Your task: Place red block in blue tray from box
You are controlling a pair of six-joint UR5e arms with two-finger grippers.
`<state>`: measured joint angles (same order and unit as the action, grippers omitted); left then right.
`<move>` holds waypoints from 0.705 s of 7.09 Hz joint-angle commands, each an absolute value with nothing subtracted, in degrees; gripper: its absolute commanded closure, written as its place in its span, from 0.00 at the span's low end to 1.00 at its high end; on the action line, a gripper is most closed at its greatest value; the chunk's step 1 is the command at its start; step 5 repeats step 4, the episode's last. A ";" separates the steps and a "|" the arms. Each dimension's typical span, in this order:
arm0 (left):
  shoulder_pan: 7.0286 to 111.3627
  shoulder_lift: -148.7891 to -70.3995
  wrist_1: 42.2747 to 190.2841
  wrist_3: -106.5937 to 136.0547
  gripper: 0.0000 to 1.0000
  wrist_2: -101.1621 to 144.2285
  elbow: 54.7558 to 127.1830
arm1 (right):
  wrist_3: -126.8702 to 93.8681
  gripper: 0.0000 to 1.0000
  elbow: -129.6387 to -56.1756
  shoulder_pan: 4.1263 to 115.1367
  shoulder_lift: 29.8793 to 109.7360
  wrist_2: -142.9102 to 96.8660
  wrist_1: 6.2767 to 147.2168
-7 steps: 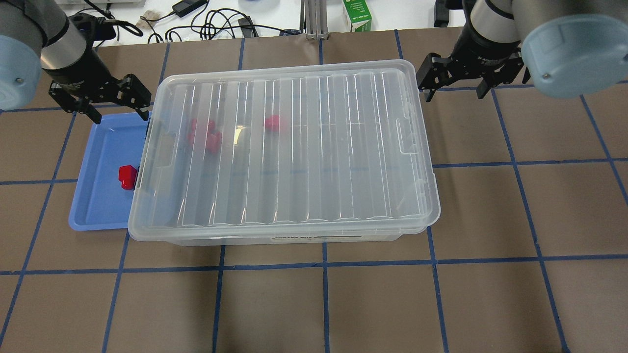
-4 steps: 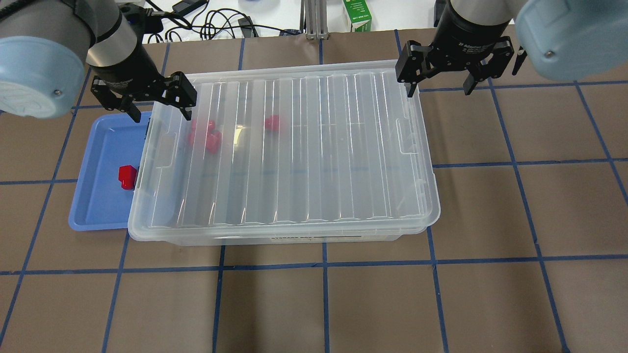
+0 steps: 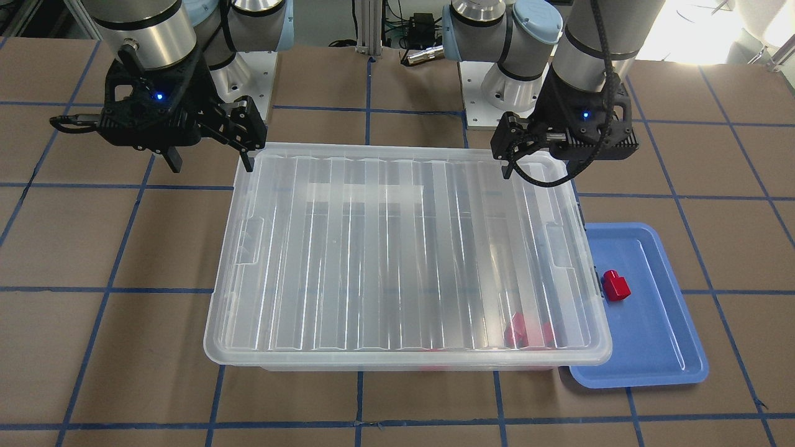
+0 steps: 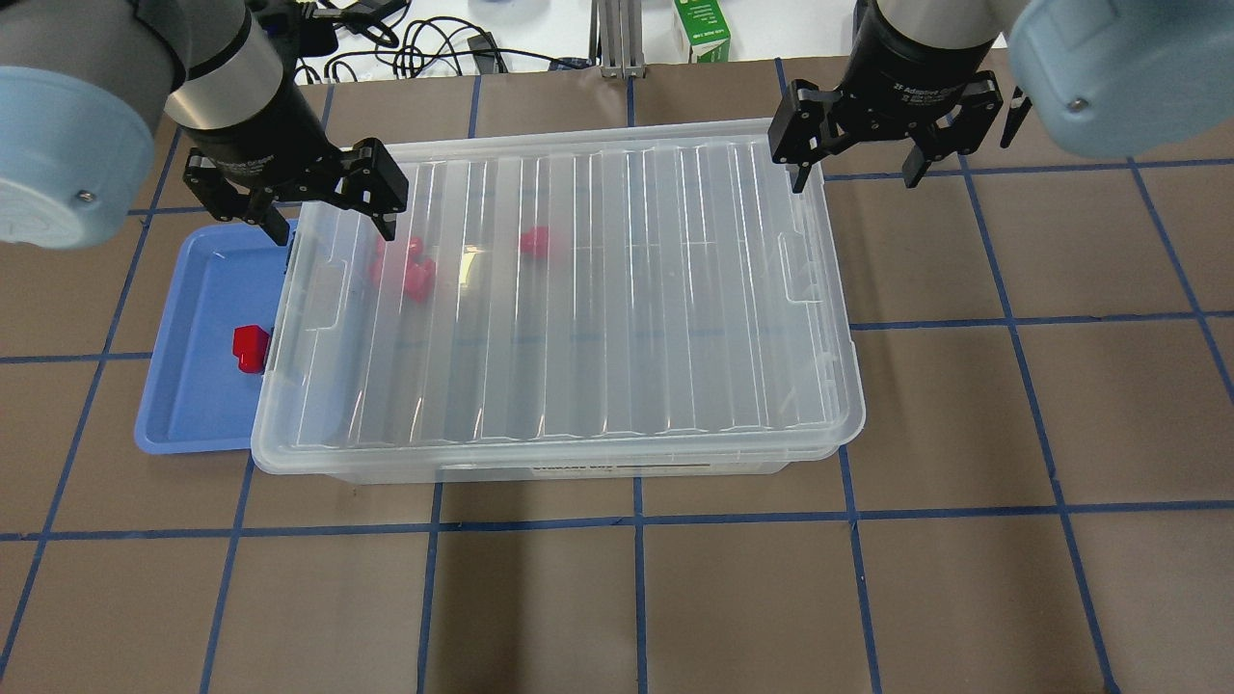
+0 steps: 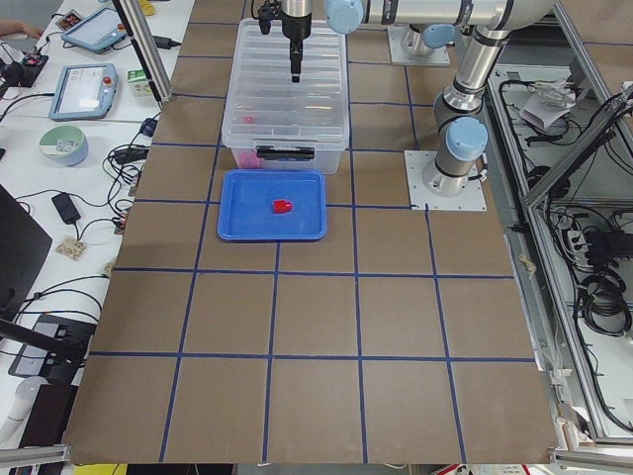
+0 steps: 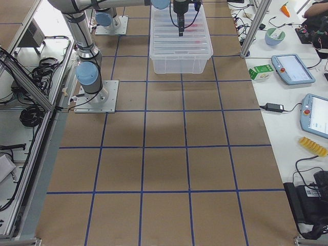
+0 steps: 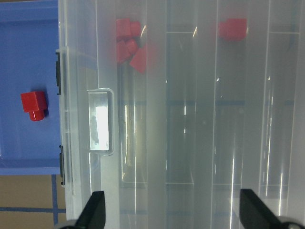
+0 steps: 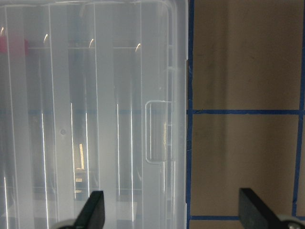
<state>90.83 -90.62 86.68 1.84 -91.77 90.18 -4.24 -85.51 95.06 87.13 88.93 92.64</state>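
Observation:
The red block (image 4: 250,347) lies in the blue tray (image 4: 198,386), close against the box's left end; it also shows in the left wrist view (image 7: 34,105) and the front view (image 3: 617,285). The box (image 4: 578,308) is a clear bin with its ribbed lid on. Several other red blocks (image 4: 410,265) show through the lid at its far left. My left gripper (image 4: 335,231) is open and empty, above the left part of the box, both fingers over the lid. My right gripper (image 4: 854,178) is open and empty, straddling the middle of the box's right edge.
The blue tray (image 3: 646,335) butts against the box's left end, partly under the lid's rim. A green carton (image 4: 702,29) and cables lie beyond the table's far edge. Brown table with blue tape lines lies in front of the box.
Both grippers have moved inward above the middle of the box's two ends. The left one went right and is now above the lid, inside the box's left edge; the right one went left to the middle of the right edge. The blocks have not moved.

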 commanded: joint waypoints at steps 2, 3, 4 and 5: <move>90.70 -90.35 87.63 1.85 0.00 -91.58 88.86 | -4.31 0.00 -85.78 95.10 87.10 89.12 92.72; 90.70 -90.18 87.63 1.93 0.00 -91.58 88.86 | -4.31 0.00 -85.87 95.10 87.10 89.03 92.72; 90.70 -90.00 87.63 1.85 0.00 -91.67 88.86 | -4.31 0.00 -85.87 95.10 87.10 89.03 92.81; 90.70 -90.00 87.63 1.85 0.00 -91.67 88.86 | -4.31 0.00 -85.87 95.10 87.10 89.03 92.81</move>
